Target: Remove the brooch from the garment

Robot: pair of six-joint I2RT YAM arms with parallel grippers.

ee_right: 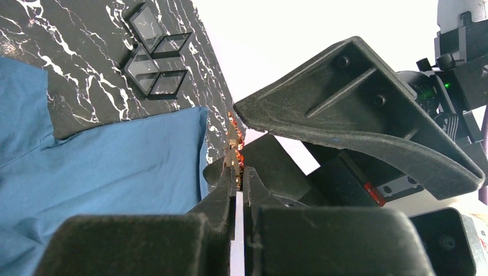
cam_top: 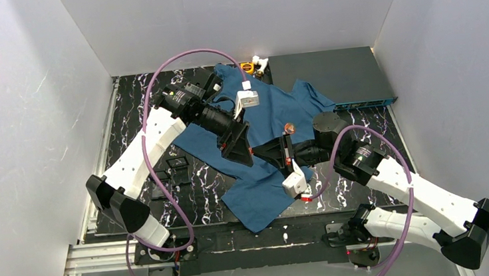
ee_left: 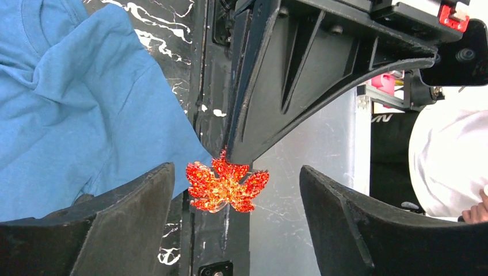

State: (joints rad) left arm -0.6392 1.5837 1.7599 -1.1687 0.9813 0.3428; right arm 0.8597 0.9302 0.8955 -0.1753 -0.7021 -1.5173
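We see right hand (ee_right: 239,172) pinching leaf brooch (ee_left: 225,185) by its edge, probably light, stiff, brittle; left hand (ee_left: 236,167) wide around it.

White arm shells (cam_top: 149,143), black joints and fingers (ee_left: 126,224) (looping purple cables (cam_top: 201,50)).

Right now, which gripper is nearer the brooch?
Right. The right gripper is shut on the edge of the brooch. The left gripper is open astride the brooch, one finger on each side, touching neither.
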